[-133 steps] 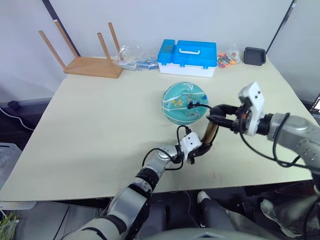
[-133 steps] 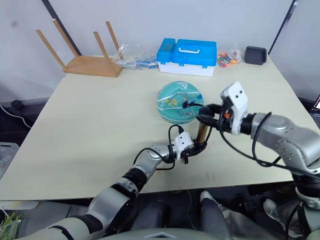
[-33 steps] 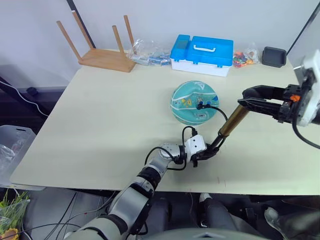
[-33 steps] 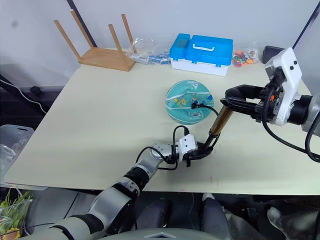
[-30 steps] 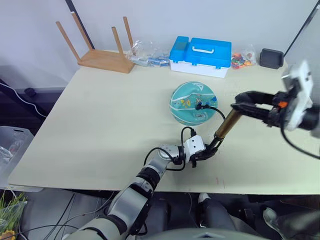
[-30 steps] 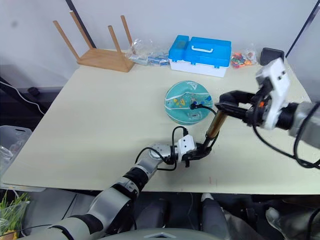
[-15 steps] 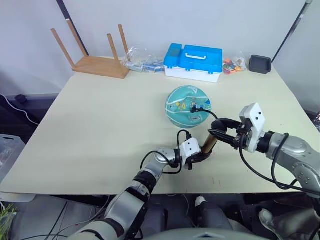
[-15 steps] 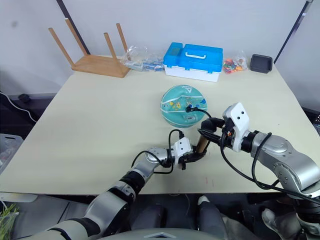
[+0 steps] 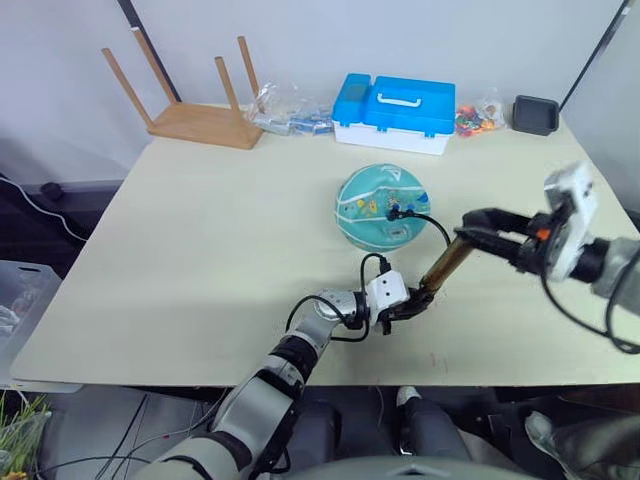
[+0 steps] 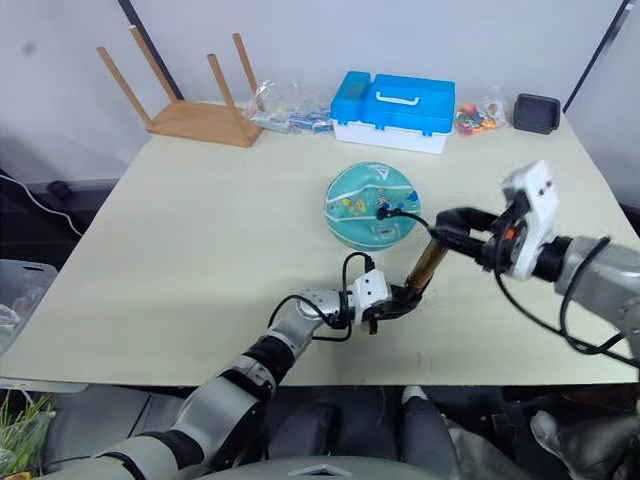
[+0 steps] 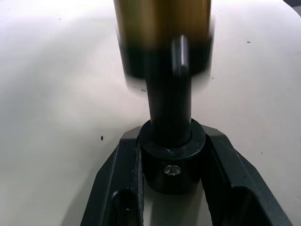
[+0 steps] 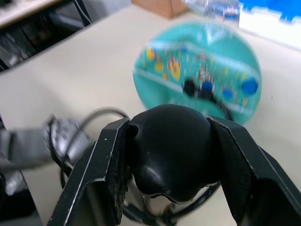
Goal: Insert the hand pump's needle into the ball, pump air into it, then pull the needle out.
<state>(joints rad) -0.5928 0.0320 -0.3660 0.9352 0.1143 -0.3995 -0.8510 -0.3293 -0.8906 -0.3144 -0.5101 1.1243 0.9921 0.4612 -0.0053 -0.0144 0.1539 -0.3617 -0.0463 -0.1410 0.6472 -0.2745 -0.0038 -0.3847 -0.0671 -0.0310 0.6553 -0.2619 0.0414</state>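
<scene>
Stool legs are pointing upward at the far left corner of the table, where an overturned wooden stool is lying beside a clear bag of small items. Nearer the front edge, the left gripper is resting low on the tabletop, its two black fingers closing around the black bottom cap of the hand pump; the left wrist view is showing that cap seated snugly between them. From there the bronze-gold barrel is leaning up and away toward the robot's right. Behind it, the ball is sitting on the table near the middle, in front of a blue and white plastic case. A thin black hose is arching from the pump's upper end over to the ball, and the needle at its tip is standing in the ball's near face, only its black fitting showing. Farther right, the right gripper is clamping the pump's black handle, which is filling the space between its fingers in the right wrist view. A bag of colourful pieces and a small black tray are lying at the far right corner.
</scene>
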